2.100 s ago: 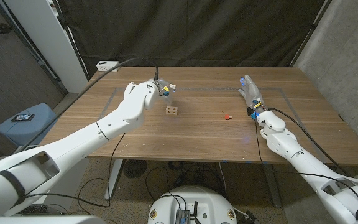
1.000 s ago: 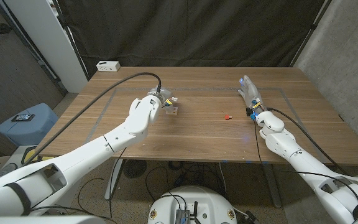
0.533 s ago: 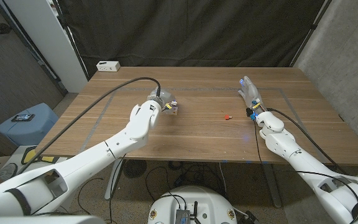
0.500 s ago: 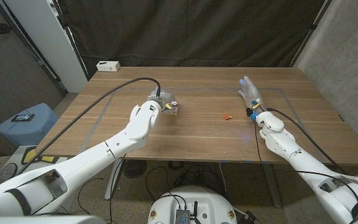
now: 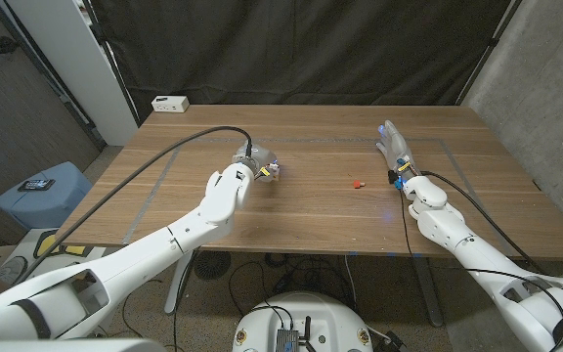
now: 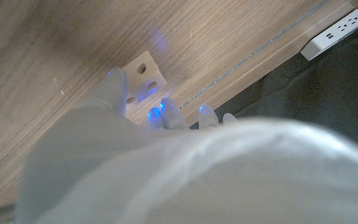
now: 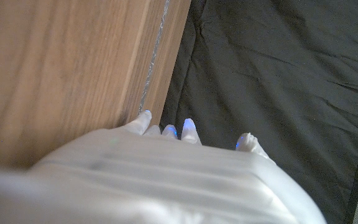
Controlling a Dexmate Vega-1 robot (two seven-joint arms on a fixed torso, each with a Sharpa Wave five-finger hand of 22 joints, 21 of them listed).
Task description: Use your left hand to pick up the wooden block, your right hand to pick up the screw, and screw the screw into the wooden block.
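Reaching over the wooden block [image 6: 143,73], my left hand [image 5: 258,164] has its fingers [image 6: 113,87] around it; the left wrist view shows one finger on one side of the block and the others on the far side, but I cannot tell whether they press it or whether it has left the surface [image 5: 311,210]. My right hand [image 5: 395,149] holds nothing, fingers spread. The red screw [image 5: 358,182] lies on the surface between my two hands, nearer my right.
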